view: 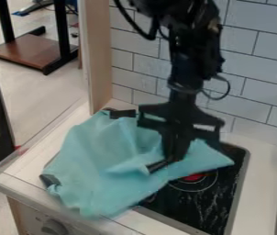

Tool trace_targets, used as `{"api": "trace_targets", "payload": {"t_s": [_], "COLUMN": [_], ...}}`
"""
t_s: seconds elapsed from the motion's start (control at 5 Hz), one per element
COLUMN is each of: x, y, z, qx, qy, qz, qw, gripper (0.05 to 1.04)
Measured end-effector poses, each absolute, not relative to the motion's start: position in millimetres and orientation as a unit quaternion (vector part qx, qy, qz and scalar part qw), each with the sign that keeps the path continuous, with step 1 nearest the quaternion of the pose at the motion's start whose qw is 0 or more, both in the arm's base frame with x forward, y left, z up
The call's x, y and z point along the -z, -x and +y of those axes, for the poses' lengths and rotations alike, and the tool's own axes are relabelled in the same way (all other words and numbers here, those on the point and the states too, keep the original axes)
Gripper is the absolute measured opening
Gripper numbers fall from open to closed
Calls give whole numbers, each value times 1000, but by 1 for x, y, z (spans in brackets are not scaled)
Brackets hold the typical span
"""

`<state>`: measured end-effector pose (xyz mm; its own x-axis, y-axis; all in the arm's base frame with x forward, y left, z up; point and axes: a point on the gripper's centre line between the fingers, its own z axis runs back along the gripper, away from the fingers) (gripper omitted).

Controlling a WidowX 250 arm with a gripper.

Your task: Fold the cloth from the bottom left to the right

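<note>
You're working the jaws point(170, 159) at the cloth's right-hand part.
The one cloth point(98, 160) is lying across the one stovetop point(227, 199) and the tabletop point(19, 175), its bulk spreading toward the view's lower left from your single pair of jaws; whether they're clenching fabric or hanging released, you cannot tell.

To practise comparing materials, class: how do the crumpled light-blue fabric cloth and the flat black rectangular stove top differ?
The crumpled light-blue fabric cloth has folds and an irregular outline; the flat black rectangular stove top has straight sides. The cloth is pale, while the stove top is dark with whitish streaks. The cloth lies on top; the stove top is partly covered. Both take up part of the smooth white counter.
</note>
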<state>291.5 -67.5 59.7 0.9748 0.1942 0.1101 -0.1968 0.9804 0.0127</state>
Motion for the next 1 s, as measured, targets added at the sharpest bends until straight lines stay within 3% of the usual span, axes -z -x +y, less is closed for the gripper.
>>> {"api": "trace_targets", "payload": {"t_s": [0.6, 1.0], "x": [-22, -15], "y": [-317, -316], "z": [-10, 9], "qx": [-177, -194], "qy": [-80, -104], "qz": [-32, -26], "qw": [980, 975], "gripper": [55, 80]}}
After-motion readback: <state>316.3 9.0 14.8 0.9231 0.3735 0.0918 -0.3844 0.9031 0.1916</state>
